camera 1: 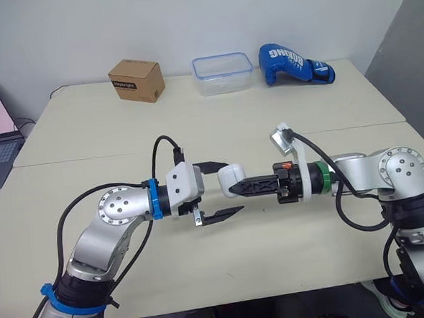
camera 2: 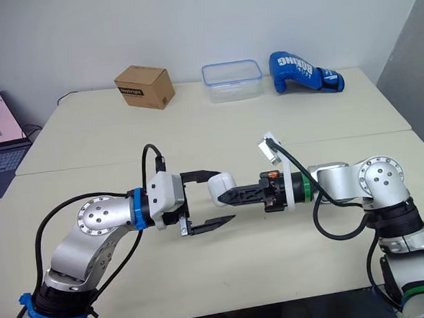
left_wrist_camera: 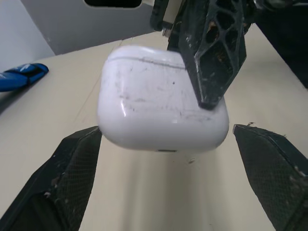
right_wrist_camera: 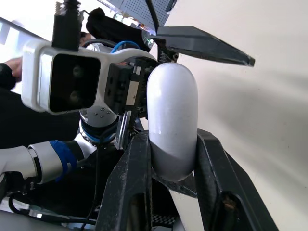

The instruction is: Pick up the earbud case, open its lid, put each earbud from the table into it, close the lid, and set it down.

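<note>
Here, the small, rounded, glossy white plastic earbud case (camera 1: 231, 176) sits in the air above the pale beige table (camera 1: 289, 248). Its lid is closed, and the right gripper (right_wrist_camera: 172, 139) pinches it between its two black fingers. The left gripper (camera 1: 234, 187) is spread wide, with one finger on either side of the case.

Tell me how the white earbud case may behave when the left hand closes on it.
The earbud case looks glossy and rounded, so it probably slips easily. Its shell seems stiff and scuffed, not fragile. The right hand pinches one end, so the open left hand may pivot it.
</note>
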Controlling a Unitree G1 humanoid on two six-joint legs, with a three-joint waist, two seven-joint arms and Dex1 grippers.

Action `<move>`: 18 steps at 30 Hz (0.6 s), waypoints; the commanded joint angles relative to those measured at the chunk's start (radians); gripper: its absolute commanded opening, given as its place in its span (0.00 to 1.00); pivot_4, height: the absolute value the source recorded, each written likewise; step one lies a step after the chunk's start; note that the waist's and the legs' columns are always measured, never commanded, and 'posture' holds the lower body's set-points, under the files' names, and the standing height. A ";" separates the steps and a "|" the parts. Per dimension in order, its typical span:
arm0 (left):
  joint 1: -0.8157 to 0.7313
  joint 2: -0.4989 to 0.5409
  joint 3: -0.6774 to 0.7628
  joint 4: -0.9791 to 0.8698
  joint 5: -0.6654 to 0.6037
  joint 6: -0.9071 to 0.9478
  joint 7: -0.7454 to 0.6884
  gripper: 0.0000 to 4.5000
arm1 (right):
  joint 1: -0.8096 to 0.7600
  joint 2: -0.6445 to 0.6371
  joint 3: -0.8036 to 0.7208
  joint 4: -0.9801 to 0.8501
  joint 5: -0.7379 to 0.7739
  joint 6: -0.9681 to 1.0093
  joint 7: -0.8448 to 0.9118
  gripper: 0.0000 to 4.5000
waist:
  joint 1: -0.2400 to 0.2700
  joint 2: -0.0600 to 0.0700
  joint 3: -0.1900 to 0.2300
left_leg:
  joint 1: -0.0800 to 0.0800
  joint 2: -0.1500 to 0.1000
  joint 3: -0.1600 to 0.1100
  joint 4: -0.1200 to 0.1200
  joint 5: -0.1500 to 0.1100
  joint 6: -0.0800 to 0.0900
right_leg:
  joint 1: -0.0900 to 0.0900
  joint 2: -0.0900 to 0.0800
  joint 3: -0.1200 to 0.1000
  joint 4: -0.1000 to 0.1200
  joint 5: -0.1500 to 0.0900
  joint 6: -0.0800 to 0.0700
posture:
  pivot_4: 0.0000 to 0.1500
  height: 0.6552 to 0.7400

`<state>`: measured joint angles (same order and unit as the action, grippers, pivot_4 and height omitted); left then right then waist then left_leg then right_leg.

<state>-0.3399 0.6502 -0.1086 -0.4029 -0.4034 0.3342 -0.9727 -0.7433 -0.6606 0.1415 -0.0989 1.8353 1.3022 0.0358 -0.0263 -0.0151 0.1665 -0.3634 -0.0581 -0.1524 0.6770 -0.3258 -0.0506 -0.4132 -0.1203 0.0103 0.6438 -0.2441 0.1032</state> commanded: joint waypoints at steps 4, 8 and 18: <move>-0.002 0.154 0.104 -0.028 -0.193 0.287 -0.062 1.00 | -0.086 -0.089 0.053 -0.179 -0.373 0.015 0.254 0.17 | -0.004 0.001 0.001 | 0.000 0.000 0.000 0.000 0.000 0.000 | -0.001 0.001 0.000 0.000 0.000 0.000 | 1.00 0.89; -0.040 0.194 0.103 -0.010 -0.253 0.380 -0.093 1.00 | -0.136 -0.167 0.184 -0.290 -0.657 -0.063 0.459 0.17 | -0.003 0.001 0.001 | -0.001 0.000 0.000 0.000 0.000 0.000 | -0.002 0.001 0.000 0.000 0.000 0.001 | 1.00 0.89; -0.200 0.166 -0.024 0.044 -0.223 0.412 -0.163 1.00 | -0.211 -0.189 0.389 -0.369 -1.060 -0.202 0.767 0.17 | -0.004 0.001 0.001 | -0.001 0.000 0.000 0.000 0.002 -0.003 | -0.002 0.000 0.000 0.000 -0.001 0.001 | 1.00 0.89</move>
<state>-0.5205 0.8190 -0.1319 -0.3573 -0.6322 0.7569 -1.1204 -0.9303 -0.8521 0.5354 -0.4380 0.8088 1.1272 0.7670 -0.0303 -0.0138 0.1677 -0.3649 -0.0577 -0.1520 0.6765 -0.3240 -0.0541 -0.4158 -0.1198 0.0106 0.6436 -0.2446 0.1040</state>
